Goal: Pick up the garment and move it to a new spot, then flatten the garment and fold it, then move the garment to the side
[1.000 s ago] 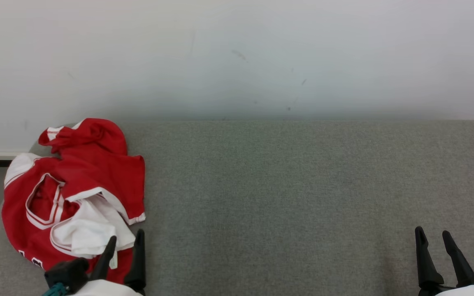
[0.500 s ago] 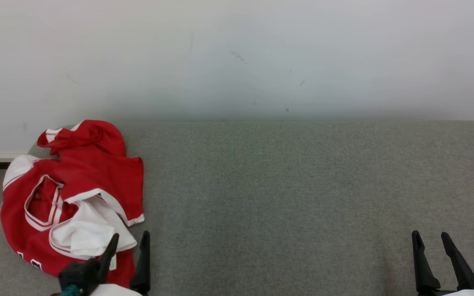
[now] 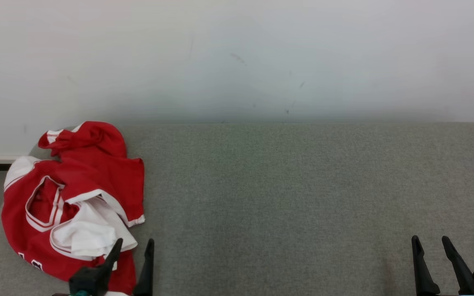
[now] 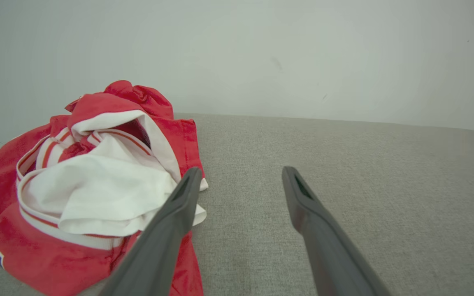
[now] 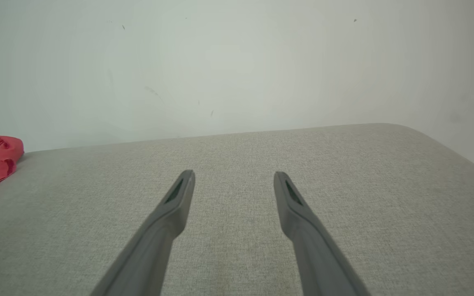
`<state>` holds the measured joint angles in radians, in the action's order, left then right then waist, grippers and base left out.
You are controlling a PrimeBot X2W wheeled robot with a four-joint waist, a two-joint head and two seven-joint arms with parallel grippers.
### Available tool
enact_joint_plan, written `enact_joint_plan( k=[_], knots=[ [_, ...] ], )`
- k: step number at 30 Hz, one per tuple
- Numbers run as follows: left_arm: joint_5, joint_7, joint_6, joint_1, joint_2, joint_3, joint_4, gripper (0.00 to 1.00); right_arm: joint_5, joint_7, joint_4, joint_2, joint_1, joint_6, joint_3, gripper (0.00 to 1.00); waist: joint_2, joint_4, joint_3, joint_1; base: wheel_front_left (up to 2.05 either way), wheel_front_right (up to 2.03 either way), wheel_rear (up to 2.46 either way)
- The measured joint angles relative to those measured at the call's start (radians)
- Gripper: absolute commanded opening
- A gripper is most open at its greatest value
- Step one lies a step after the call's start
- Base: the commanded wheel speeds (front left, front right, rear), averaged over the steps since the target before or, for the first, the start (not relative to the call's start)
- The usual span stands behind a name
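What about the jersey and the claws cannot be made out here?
Dark print on the jersey: too small to read, head view; cut by the left edge, left wrist view.
Most of the jersey, right wrist view: beyond the left edge.
Bases of the left claw and right claw, head view: below the bottom edge.

Bright, even, diffuse light; soft faint shadows (no glare); frames sharp throughout.
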<state>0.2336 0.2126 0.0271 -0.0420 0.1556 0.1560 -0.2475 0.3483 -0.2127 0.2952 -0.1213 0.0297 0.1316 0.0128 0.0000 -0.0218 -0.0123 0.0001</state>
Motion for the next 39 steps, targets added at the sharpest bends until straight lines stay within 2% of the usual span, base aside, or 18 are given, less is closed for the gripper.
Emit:
enact_joint_plan(
  k=[11,26,39],
  knots=[
    [-0.062,0.020,-0.002,0.005,-0.009,-0.007,-0.008,1.00,-0.062,-0.022,0.001,0.000,-0.003,0.000,0.006,1.00,0.0001,0.000,-0.002,0.0000,0.00,0.00,0.00],
    [-0.163,0.051,-0.028,0.011,-0.040,-0.038,-0.022,1.00,-0.136,-0.050,0.000,-0.006,-0.011,0.000,0.030,1.00,0.0000,-0.002,-0.001,-0.0001,0.00,0.00,0.00],
    [-0.172,0.051,-0.049,0.013,-0.053,-0.058,-0.032,1.00,-0.118,-0.052,-0.002,-0.006,-0.011,0.000,0.030,1.00,0.0000,-0.005,0.003,-0.0001,0.00,0.00,0.00]
  ],
)
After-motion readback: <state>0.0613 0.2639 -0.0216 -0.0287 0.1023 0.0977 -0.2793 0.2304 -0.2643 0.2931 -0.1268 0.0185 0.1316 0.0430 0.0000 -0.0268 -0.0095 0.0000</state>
